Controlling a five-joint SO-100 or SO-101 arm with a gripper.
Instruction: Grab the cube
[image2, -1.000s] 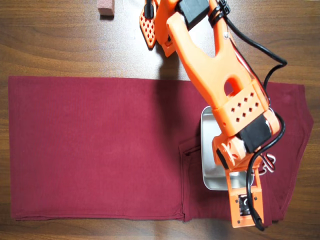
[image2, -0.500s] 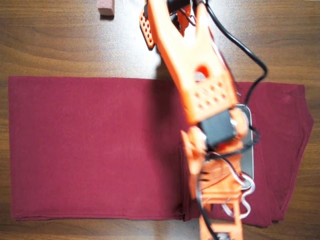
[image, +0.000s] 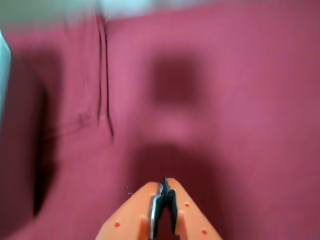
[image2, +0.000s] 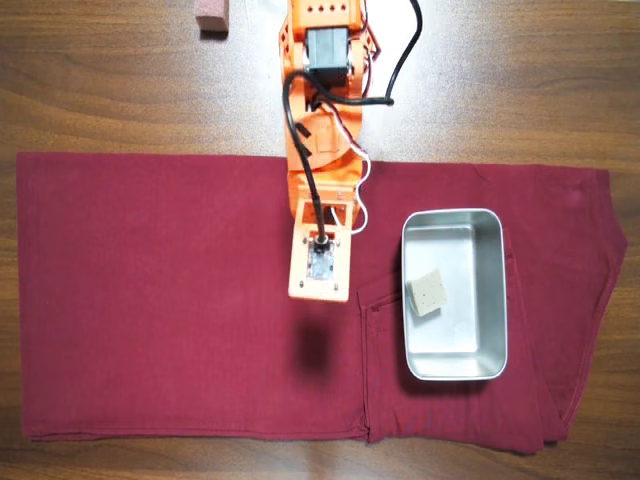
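Cube in tray, pincer apart from it.
The cube (image2: 428, 292) lies inside the metal tray (image2: 490, 290), well right of the arm; the gripper (image: 163, 197), clenched and empty, hangs over red cloth (image2: 150, 300).

No text, label, brand, number or sign can be read in either view. The wrist view is too blurred for any lettering.

Matt cloth (image2: 150, 300), glossy metal tray (image2: 455, 368) — rough cube (image2: 430, 292).
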